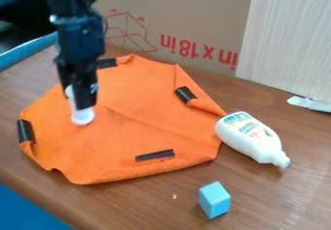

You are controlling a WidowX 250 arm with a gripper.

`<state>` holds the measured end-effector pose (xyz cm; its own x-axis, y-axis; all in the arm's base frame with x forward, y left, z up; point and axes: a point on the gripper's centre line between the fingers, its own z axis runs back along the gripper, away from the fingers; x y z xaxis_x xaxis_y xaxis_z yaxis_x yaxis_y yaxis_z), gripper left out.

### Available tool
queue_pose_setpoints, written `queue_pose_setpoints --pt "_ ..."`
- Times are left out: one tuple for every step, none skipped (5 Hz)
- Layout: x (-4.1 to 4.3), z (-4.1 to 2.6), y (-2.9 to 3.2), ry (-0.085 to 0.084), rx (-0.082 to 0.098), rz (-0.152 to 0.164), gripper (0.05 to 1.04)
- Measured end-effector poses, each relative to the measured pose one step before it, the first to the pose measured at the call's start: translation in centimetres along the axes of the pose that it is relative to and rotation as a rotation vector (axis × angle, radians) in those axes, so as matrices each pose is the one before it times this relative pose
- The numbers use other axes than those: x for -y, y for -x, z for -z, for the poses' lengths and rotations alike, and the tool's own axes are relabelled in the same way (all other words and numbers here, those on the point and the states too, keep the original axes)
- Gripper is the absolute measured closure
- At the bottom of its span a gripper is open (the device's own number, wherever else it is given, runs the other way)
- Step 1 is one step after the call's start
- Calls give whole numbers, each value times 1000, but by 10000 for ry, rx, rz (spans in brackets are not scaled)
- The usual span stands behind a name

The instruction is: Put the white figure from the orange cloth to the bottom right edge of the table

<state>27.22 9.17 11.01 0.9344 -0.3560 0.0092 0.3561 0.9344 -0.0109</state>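
White figure [82, 116], partly behind pincer [82, 98] (cloth [139, 132] beneath)

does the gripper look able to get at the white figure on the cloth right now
Most likely yes: the gripper hangs right at the white figure, and the black strips on the orange cloth lie clear of it, so nothing seems in the way.

White bottle [251, 138] lying; 1 blue block [214, 200]; cardboard [188, 11]; white item [310, 104], perhaps tube.

Soft, fairly bright light — a faint sheen on the table [288, 140].
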Motion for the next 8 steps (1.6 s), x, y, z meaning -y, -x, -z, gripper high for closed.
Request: queue_pose_setpoints --pt "4741 -2561 -1590 79 210 927 520" --pt "4575 -450 -496 -48 -334 914 520" --pt "5726 1748 -253 14 -786 1795 520" --pt "3759 2515 218 -416 -749 1156 520" --pt "384 820 648 80 -132 49 520" --pt "-806 110 730 728 118 181 520" --pt "-959 -135 174 764 562 303 520" --pt "-991 -138 -1 319 790 57 520"
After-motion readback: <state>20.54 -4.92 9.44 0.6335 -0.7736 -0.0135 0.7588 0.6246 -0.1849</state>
